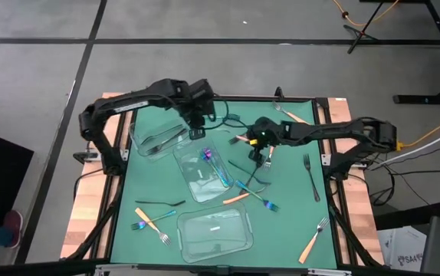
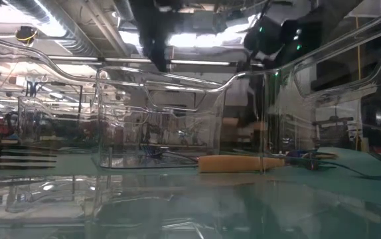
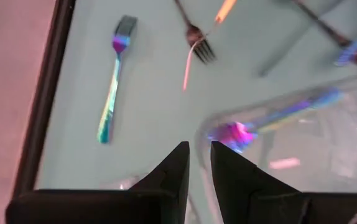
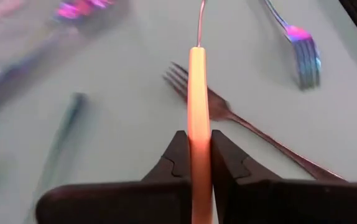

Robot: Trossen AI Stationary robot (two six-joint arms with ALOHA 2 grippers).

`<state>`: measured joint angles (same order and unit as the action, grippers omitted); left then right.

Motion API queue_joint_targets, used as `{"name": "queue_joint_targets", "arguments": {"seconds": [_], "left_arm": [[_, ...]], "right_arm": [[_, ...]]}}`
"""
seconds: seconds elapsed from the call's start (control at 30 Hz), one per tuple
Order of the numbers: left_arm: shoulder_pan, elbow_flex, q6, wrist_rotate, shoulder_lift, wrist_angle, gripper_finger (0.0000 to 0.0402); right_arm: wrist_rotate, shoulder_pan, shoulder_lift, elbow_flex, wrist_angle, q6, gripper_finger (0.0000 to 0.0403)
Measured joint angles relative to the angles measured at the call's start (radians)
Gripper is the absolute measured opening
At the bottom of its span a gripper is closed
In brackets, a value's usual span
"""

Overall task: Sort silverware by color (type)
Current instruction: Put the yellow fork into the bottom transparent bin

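While the left hand (image 1: 199,132) hovers slightly parted over the middle container (image 1: 193,165), the right hand (image 4: 194,163) is clamped on an orange-handled fork (image 4: 197,93) above the counter (image 1: 289,184) centre.

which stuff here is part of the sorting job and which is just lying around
Part of the job:
- orange-handled utensil, gripped by the right hand
- iridescent fork on the mat
- black fork on the mat
- iridescent pieces in the middle container

Just lying about:
- orange cable on the floor
- stand legs
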<state>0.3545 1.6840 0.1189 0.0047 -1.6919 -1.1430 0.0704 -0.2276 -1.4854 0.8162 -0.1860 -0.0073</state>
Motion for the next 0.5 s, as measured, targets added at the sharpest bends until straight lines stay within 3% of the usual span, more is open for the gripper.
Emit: {"name": "queue_joint_targets", "arguments": {"seconds": [0.2, 0.5], "left_arm": [[-0.133, 0.000, -0.191, -0.016, 0.097, -0.069, 0.0060], [-0.422, 0.000, -0.404, -0.156, 0.141, -0.123, 0.0060]], "right_arm": [[0.000, 0.140, 0.070, 0.000, 0.003, 0.033, 0.0008], [-0.001, 0.384, 0.115, 0.002, 0.028, 0.113, 0.0011]]}}
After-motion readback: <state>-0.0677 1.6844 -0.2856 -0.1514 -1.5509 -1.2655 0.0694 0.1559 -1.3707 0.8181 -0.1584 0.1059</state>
